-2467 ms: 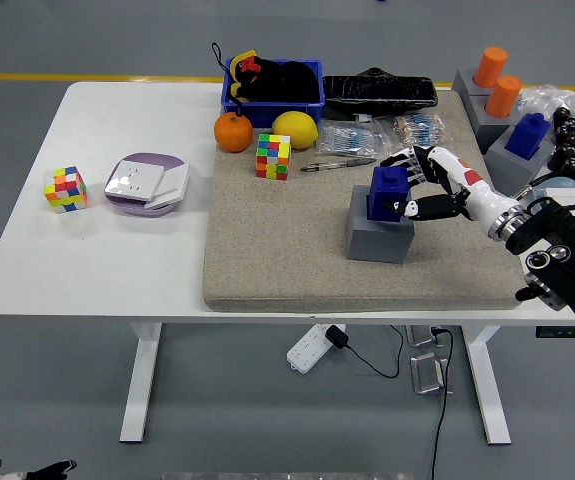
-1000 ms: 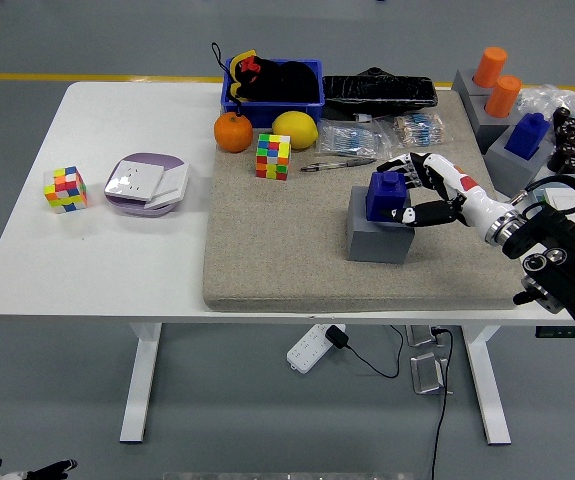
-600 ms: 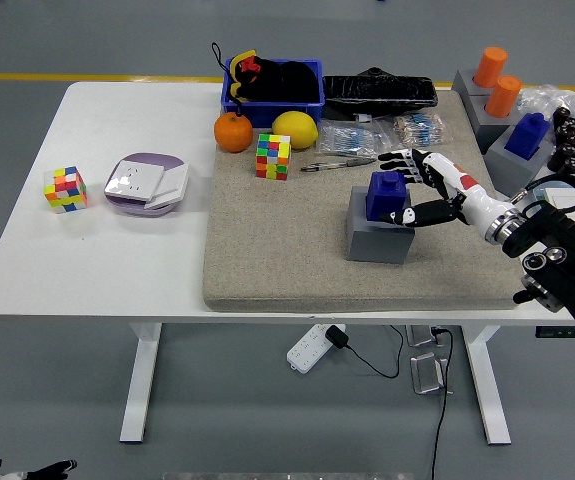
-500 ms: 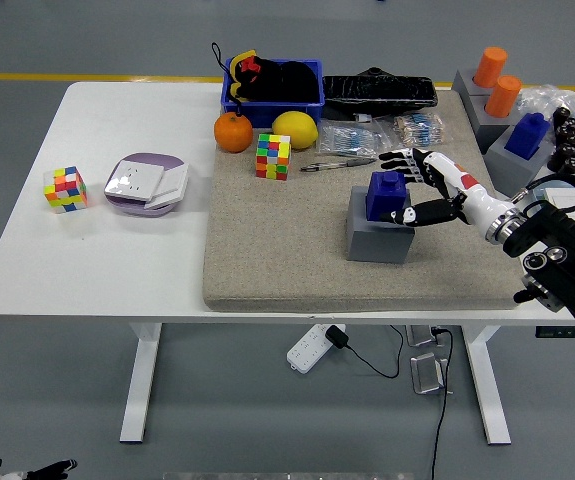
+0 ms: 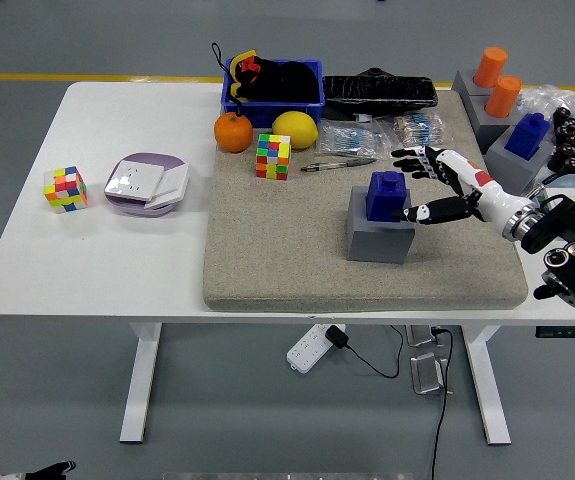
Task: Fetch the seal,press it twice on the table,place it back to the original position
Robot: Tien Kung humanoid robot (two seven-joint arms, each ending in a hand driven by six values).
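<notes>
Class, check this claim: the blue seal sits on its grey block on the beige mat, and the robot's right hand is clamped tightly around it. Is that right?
Not quite. In the head view the blue seal does sit on the grey block on the beige mat, but the right hand is not clamped around it: its fingers are spread open beside the seal, holding nothing.

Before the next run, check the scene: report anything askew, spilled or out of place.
Nothing stands out. The blue seal sits upright on its grey block, the right hand open beside it. The two cubes and the fruit rest undisturbed.
</notes>
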